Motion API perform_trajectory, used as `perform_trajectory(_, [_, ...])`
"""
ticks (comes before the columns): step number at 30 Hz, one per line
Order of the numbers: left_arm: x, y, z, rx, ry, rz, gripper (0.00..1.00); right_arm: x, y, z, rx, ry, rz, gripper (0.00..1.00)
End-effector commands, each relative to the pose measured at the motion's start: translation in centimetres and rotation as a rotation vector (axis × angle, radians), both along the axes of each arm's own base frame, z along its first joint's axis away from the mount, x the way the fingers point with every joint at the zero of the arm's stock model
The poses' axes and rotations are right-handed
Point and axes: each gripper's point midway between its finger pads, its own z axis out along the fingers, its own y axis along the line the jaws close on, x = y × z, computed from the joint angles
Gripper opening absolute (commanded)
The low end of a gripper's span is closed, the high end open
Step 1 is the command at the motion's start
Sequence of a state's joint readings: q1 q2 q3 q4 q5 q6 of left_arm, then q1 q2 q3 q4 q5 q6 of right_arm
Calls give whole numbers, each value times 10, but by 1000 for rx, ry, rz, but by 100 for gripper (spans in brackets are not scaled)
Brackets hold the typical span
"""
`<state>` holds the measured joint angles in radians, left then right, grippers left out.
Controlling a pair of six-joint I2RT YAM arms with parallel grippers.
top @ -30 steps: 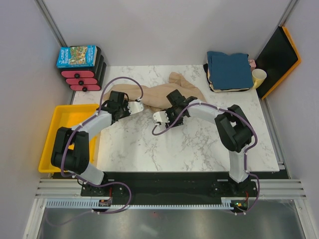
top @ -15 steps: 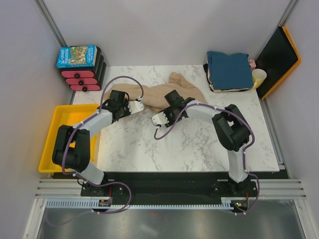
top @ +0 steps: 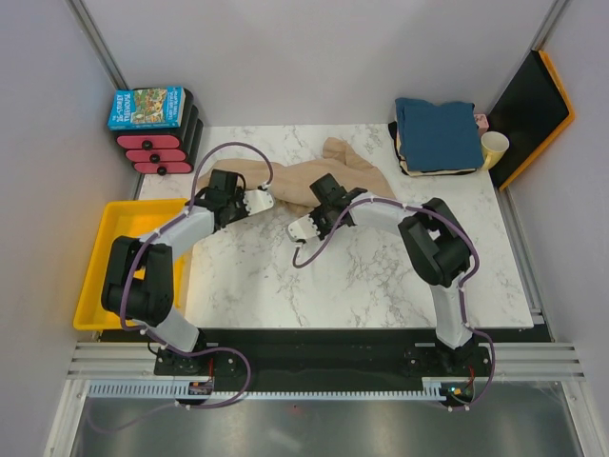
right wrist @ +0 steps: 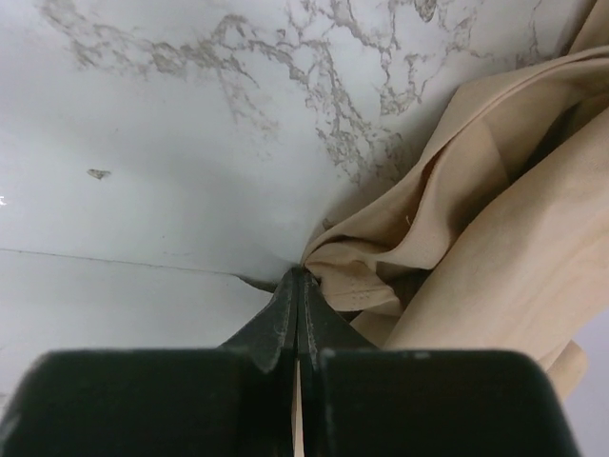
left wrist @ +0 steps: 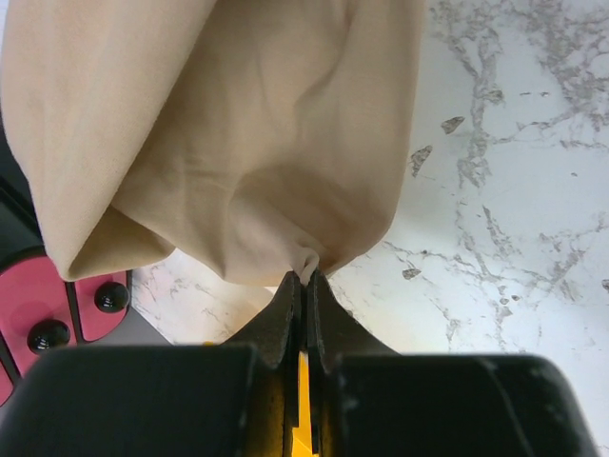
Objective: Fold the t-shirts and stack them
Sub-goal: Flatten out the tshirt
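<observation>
**Thin pinches, slip risk**
I see the left gripper [left wrist: 304, 286] and right gripper [right wrist: 298, 281] each clenched on an edge of the tan shirt [top: 319, 176], bunched at the table's 12 o'clock. Spreading fast could pull either small bite free.

- tan shirt [left wrist: 238, 143]: soft matt cloth, creased
- bench [top: 381, 276]: smooth marble-look top, faint sheen
- right tool [right wrist: 300, 276]: matt black, plastic-looking
- tray [top: 122, 224]: smooth yellow plastic
- teal shirt [top: 438, 129]: matt cloth
</observation>
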<state>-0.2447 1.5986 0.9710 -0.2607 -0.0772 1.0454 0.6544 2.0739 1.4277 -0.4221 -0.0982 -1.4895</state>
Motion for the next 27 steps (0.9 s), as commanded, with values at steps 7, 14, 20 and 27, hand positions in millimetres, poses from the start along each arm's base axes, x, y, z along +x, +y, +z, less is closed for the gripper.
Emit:
perform_trajectory(7, [51, 0, 81, -75, -196, 64, 2, 43, -43, 111, 19, -213, -181, 0])
perform_trajectory(14, [78, -8, 125, -118, -283, 69, 2, 56, -69, 153, 61, -262, -287, 0])
perform_trajectory(20, [72, -10, 102, -112, -230, 59, 2, 14, -60, 102, 92, -103, -214, 76])
perform_trajectory(27, [67, -8, 99, -97, -223, 45, 2, -4, -25, 85, 247, 89, -195, 79])
